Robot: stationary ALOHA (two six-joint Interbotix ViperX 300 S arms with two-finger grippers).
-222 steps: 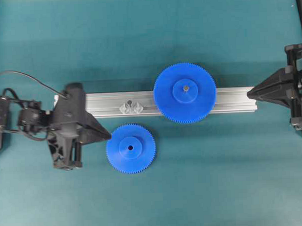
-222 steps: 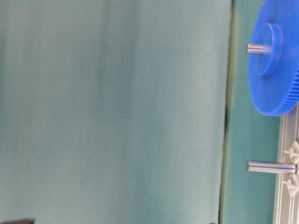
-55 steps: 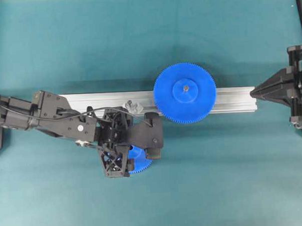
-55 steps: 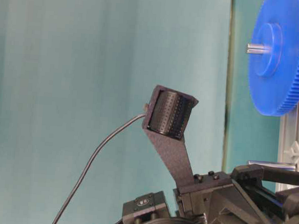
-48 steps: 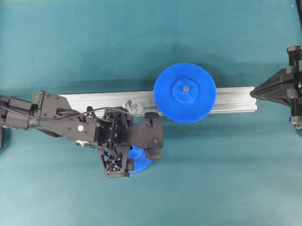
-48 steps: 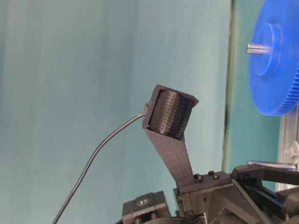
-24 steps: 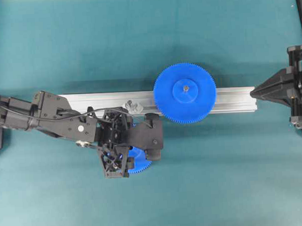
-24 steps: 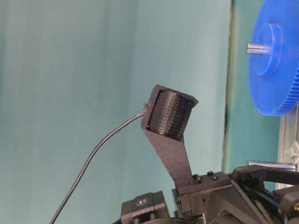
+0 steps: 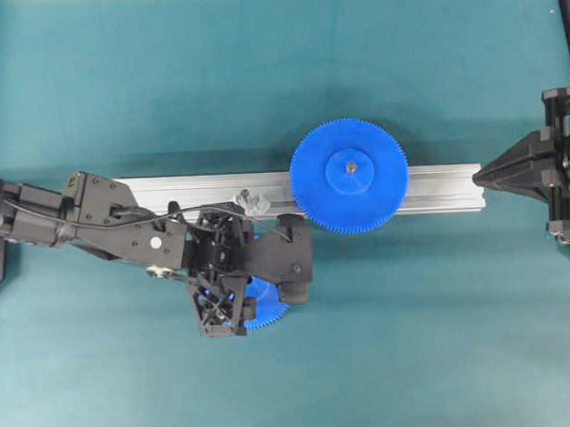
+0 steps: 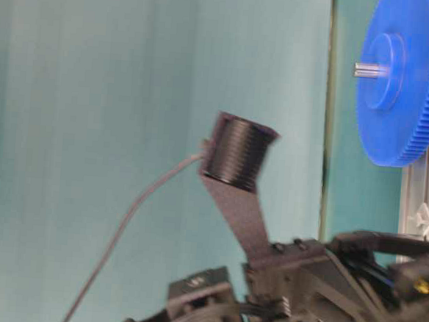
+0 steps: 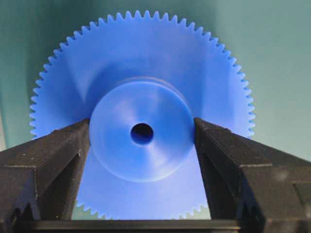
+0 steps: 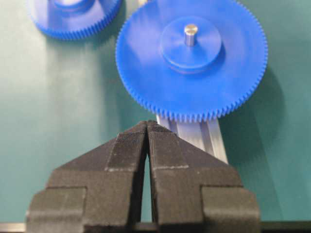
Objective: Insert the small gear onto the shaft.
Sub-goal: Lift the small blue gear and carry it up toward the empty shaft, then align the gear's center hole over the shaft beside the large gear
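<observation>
The small gear (image 11: 146, 68) is a blue toothed disc with a raised hub and a centre hole. My left gripper (image 11: 142, 131) is shut on its hub, one finger touching each side. From overhead the left gripper (image 9: 248, 283) covers most of the small gear (image 9: 266, 311), just in front of the rail. The shaft's clear base (image 9: 250, 200) sits on the rail beside the left wrist; its pin is hidden in the table-level view. My right gripper (image 9: 477, 176) is shut and empty at the rail's right end, also seen in its wrist view (image 12: 147, 124).
The larger blue gear (image 9: 349, 176) sits on its own pin on the aluminium rail (image 9: 435, 188), close to the right of the shaft. It also shows in the table-level view (image 10: 404, 78) and the right wrist view (image 12: 192, 58). Teal mat all around.
Since 4.7 s ago the left arm has come over the small gear, which then lay free. In the last half second the left wrist has shifted slightly and is blurred in the table-level view.
</observation>
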